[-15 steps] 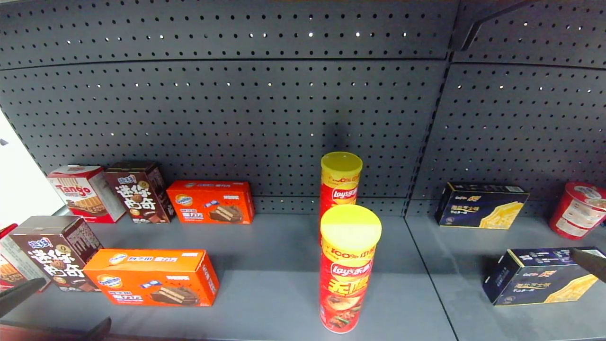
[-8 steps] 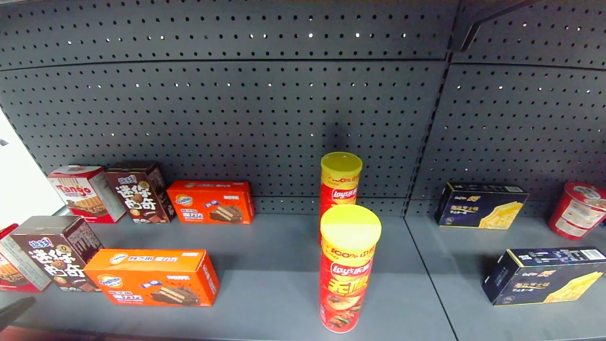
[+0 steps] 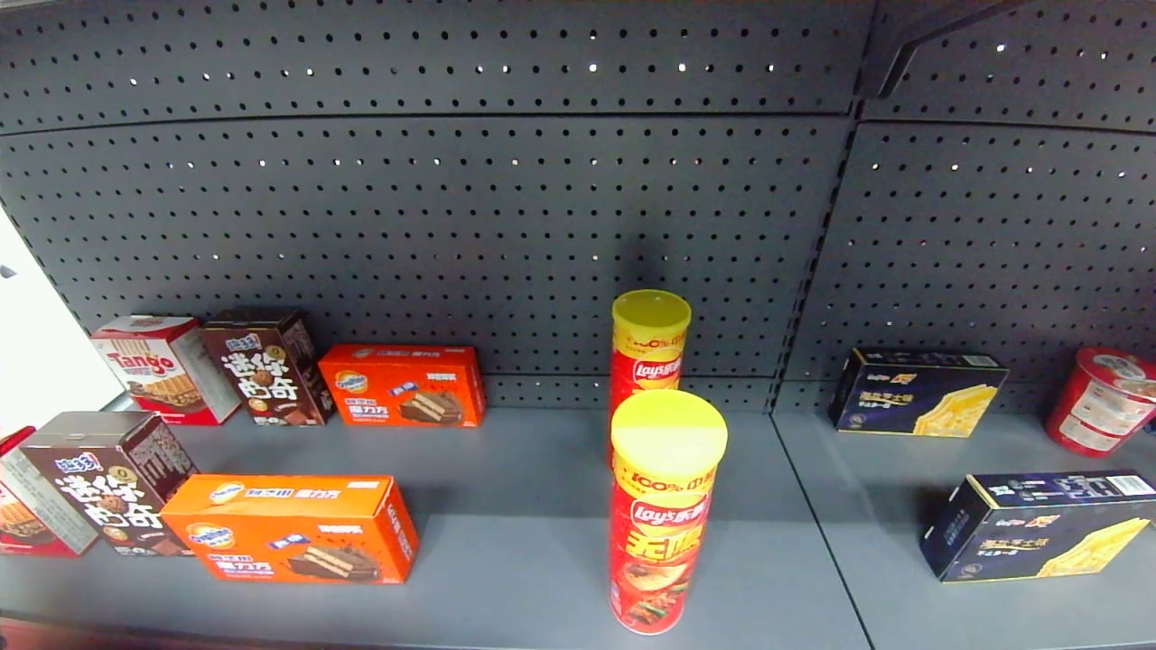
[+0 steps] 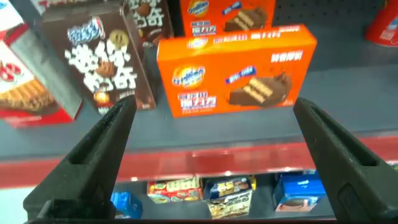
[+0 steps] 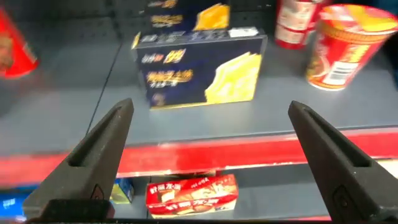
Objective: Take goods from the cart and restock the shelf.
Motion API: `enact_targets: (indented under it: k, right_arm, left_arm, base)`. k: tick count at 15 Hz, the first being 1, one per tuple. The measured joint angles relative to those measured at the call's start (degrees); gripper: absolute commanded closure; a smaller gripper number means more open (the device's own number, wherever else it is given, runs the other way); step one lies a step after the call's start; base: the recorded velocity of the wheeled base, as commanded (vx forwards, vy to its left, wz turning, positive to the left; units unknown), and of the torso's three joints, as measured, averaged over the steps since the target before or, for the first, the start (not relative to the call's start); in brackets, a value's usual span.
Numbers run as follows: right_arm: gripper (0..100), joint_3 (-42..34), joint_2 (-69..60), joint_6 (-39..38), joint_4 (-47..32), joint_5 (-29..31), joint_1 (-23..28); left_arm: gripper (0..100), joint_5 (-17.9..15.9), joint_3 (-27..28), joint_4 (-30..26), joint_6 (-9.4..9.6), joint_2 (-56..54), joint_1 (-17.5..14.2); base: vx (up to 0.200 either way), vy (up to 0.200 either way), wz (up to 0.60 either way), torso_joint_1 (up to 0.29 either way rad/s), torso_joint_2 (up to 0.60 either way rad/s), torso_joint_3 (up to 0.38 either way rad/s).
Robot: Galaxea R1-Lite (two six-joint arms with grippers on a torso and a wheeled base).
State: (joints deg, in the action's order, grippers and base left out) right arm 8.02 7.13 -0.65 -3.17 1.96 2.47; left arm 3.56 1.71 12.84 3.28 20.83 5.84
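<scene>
Withdrawing from the shelf over the last second, both arms now stand back from it; judged ready for another cart pick. Left gripper gapes wide, empty, orange wafer box just ahead, untouched. Right gripper likewise, facing a dark blue box.

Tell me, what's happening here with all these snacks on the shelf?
A robot is restocking a store shelf, and at this moment it holds nothing. Its left gripper hangs at the shelf's front edge facing an orange box, and its right gripper faces a dark blue box. Both have their fingers spread open. A front chip can and a rear chip can stand upright mid-shelf, one behind the other.
</scene>
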Motion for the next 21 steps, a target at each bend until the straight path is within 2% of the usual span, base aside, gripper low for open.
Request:
enact_targets:
  k: [3,5,6,7,10,13,15,18,21]
  right_arm:
    - [0,-2.8,-2.2,1.8,1.1,-3.0,-0.1]
    - [0,-5.7,-3.3,2.8,3.9,-8.6,-0.8]
    - [0,-6.4,-4.5,3.0,4.6,-12.3,-1.4]
    - [0,-6.7,-5.4,2.9,4.7,-13.3,-1.9]
    - [0,-7.1,-6.7,1.0,5.2,-10.7,-2.4]
    - [0,-7.2,-7.1,1.5,5.0,-10.7,-2.5]
    - [0,-7.1,-7.2,2.6,5.0,-12.0,-2.5]
    - [0,-7.1,-7.2,2.7,4.9,-13.6,-2.5]
    - [0,-7.1,-7.2,3.3,4.9,-13.7,-2.5]
  left_arm:
    - [0,0.0,-1.3,-11.6,-0.09,-9.7,0.0]
    - [0,-0.3,-1.6,-12.9,-0.38,-12.9,0.0]
    - [0,-0.5,-1.6,-12.8,-0.55,-13.8,0.0]
    - [0,-0.5,-1.6,-12.8,-0.71,-14.3,0.0]
    - [0,-0.8,-1.7,-12.8,-0.06,-15.1,0.0]
    - [0,-1.2,-1.7,-12.9,-1.10,-15.4,0.0]
    - [0,-1.4,-1.7,-12.8,-1.48,-15.4,0.0]
    - [0,-3.5,-1.7,-12.8,-1.48,-15.4,0.0]
    - [0,-3.6,-1.7,-12.8,-1.61,-15.5,0.1]
  base:
    - [0.000,0.000,0.00,0.000,0.00,0.000]
    - [0.000,0.000,0.00,0.000,0.00,0.000]
    - [0.000,0.000,0.00,0.000,0.00,0.000]
    - [0.000,0.000,0.00,0.000,0.00,0.000]
    - [-0.133,0.000,0.00,0.000,0.00,0.003]
    - [0.000,0.000,0.00,0.000,0.00,0.000]
    - [0.000,0.000,0.00,0.000,0.00,0.000]
    - [0.000,0.000,-0.20,0.001,0.00,0.001]
    - [0.000,0.000,-0.20,0.001,0.00,0.001]
